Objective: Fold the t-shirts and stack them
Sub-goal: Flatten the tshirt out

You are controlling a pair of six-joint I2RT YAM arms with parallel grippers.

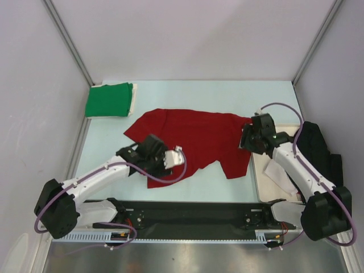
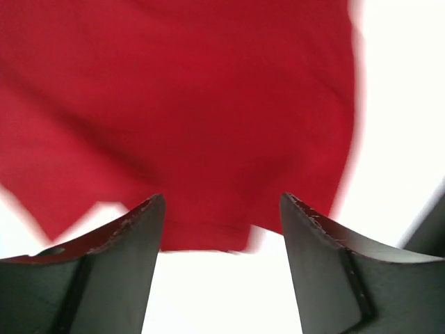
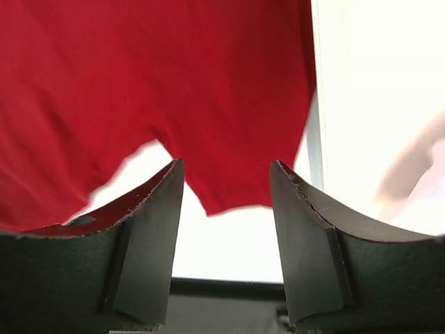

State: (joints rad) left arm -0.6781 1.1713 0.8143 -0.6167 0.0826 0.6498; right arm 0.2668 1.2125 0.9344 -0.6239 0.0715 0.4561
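red t-shirt point(image 2: 208, 125) blurred and cropped, black garment point(image 1: 316, 139) partly behind right arm point(image 1: 297, 163)

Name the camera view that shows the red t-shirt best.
The top view. It takes in nearly all of the red t-shirt spread on the table, only its edges hidden by the left arm and right arm. Each wrist view shows just a close patch of red cloth with a bit of its edge.

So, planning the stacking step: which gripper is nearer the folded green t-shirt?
Left. The left gripper is over the red t-shirt's near-left edge, diagonally in front of the green t-shirt; the right gripper is farther off, at the red t-shirt's right edge.
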